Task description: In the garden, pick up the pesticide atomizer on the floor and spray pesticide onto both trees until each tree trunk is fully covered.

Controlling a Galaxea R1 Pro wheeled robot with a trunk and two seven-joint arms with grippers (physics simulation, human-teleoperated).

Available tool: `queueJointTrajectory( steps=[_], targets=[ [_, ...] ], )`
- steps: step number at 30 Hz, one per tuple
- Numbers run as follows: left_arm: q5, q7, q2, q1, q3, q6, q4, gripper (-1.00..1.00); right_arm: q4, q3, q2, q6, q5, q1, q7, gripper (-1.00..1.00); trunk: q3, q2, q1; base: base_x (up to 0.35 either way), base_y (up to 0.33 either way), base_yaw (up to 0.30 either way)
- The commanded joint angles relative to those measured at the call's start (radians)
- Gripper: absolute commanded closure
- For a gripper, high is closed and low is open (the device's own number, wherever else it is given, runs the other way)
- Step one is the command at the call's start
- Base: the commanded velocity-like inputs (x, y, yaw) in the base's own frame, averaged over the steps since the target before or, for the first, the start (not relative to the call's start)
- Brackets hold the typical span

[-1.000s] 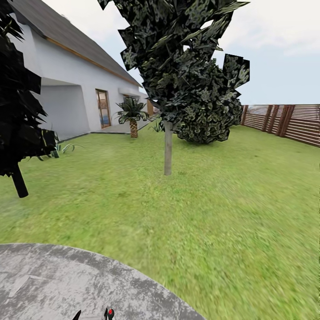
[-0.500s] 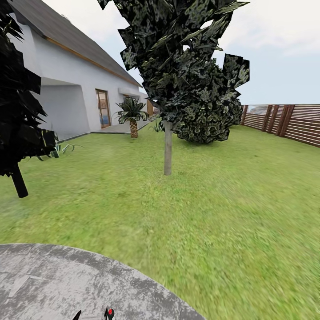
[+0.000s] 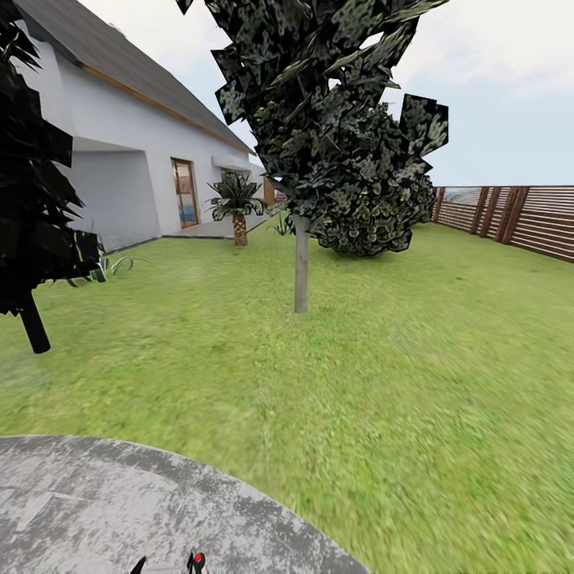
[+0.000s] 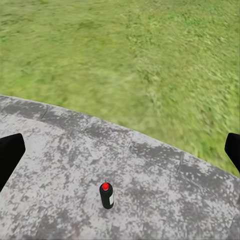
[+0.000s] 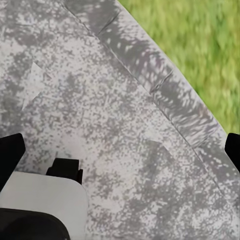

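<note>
The pesticide atomizer [image 4: 106, 195] stands upright on a grey stone slab [image 4: 55, 165], black with a white label and a red tip. My left gripper [image 4: 120, 152] hovers above it, open, its black fingertips [image 4: 10, 156] far apart at the frame edges. In the head view the atomizer's red tip [image 3: 195, 561] peeks in at the bottom edge. One tree [image 3: 319, 112] stands ahead on the lawn, its bare grey trunk [image 3: 300, 263] straight and free of white specks. My right gripper [image 5: 120, 150] is open over the slab with nothing between its fingers.
A dark conifer [image 3: 32, 199] stands at the left, with the white house [image 3: 135, 175] and a palm-like plant [image 3: 237, 209] behind it. A wooden slat fence [image 3: 510, 215] runs along the right. A leafy mass [image 3: 371, 219] sits behind the tree. Part of my white base [image 5: 42, 205] shows in the right wrist view.
</note>
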Motion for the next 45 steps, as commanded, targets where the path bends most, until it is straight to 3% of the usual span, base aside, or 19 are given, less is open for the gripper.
queueJointTrajectory(
  steps=[1, 5, 11, 12, 14, 15, 18, 24, 30, 31, 36, 41, 45],
  targets=[
    [0.000, 0.000, 0.000, 0.000, 0.000, 0.000, 0.000, -1.00, 0.000, 0.000, 0.000, -0.001, 0.000, 0.000, 0.000, -1.00, 0.000, 0.000, 0.000, 0.000, 0.000, 0.000],
    [0.000, 0.000, -0.005, 0.000, -0.002, 0.002, 0.001, -1.00, -0.009, 0.000, -0.007, -0.002, 0.002, 0.000, -0.019, -1.00, -0.001, 0.000, 0.000, 0.000, 0.000, 0.000],
    [0.000, 0.001, -0.019, 0.000, -0.003, 0.009, 0.001, -1.00, -0.211, -0.001, -0.100, 0.004, 0.003, -0.004, -0.251, -1.00, -0.001, 0.000, 0.000, 0.000, 0.000, 0.000],
    [0.000, 0.001, -0.022, 0.000, -0.003, 0.009, 0.001, -1.00, -0.281, -0.002, -0.154, 0.006, 0.002, -0.010, -0.343, -1.00, -0.001, 0.000, 0.000, 0.000, 0.000, 0.000],
    [0.000, 0.001, -0.024, 0.000, -0.003, 0.010, 0.001, -1.00, -0.334, -0.003, -0.218, 0.008, 0.000, -0.023, -0.422, -1.00, -0.001, 0.000, 0.000, 0.000, 0.000, 0.000],
    [0.000, 0.001, -0.025, 0.000, -0.003, 0.010, 0.001, -1.00, -0.369, -0.005, -0.284, 0.008, -0.005, -0.040, -0.476, -1.00, -0.001, 0.000, 0.000, 0.000, 0.000, 0.000],
    [0.000, 0.001, -0.026, -0.001, -0.002, 0.011, 0.000, -1.00, -0.408, -0.009, -0.394, 0.007, -0.034, -0.067, -0.541, -1.00, -0.001, 0.000, 0.000, 0.000, 0.000, 0.000],
    [0.001, 0.002, -0.026, -0.001, -0.002, 0.009, -0.001, -1.00, -0.423, -0.010, -0.442, 0.003, -0.054, -0.078, -0.573, -1.00, -0.001, 0.000, 0.000, 0.000, 0.000, 0.000],
    [0.001, 0.002, -0.025, -0.001, -0.002, 0.005, -0.003, -1.00, -0.425, -0.012, -0.474, 0.002, -0.057, -0.079, -0.583, -1.00, -0.001, 0.000, 0.000, 0.000, 0.000, 0.000],
    [0.001, 0.002, -0.025, -0.001, -0.002, 0.004, -0.006, -1.00, -0.425, -0.014, -0.511, 0.002, -0.058, -0.080, -0.615, -1.00, -0.001, 0.000, 0.000, 0.000, 0.000, 0.000],
    [0.001, -0.001, -0.025, -0.001, -0.002, 0.004, -0.003, -1.00, -0.424, -0.016, -0.523, 0.002, -0.057, -0.079, -0.684, -1.00, -0.001, 0.000, 0.000, 0.000, 0.000, 0.000],
    [-0.016, 0.000, -0.027, -0.032, -0.002, 0.164, -0.110, -1.00, -0.424, -0.018, -0.526, 0.003, -0.059, -0.079, -0.712, -1.00, -0.001, 0.000, 0.000, 0.000, 0.000, 0.000],
    [-0.027, 0.001, -0.027, -0.042, -0.002, 0.192, -0.130, -1.00, -0.424, -0.018, -0.526, 0.003, -0.059, -0.079, -0.712, -1.00, -0.001, 0.000, 0.000, 0.000, 0.000, 0.000]
  ],
)
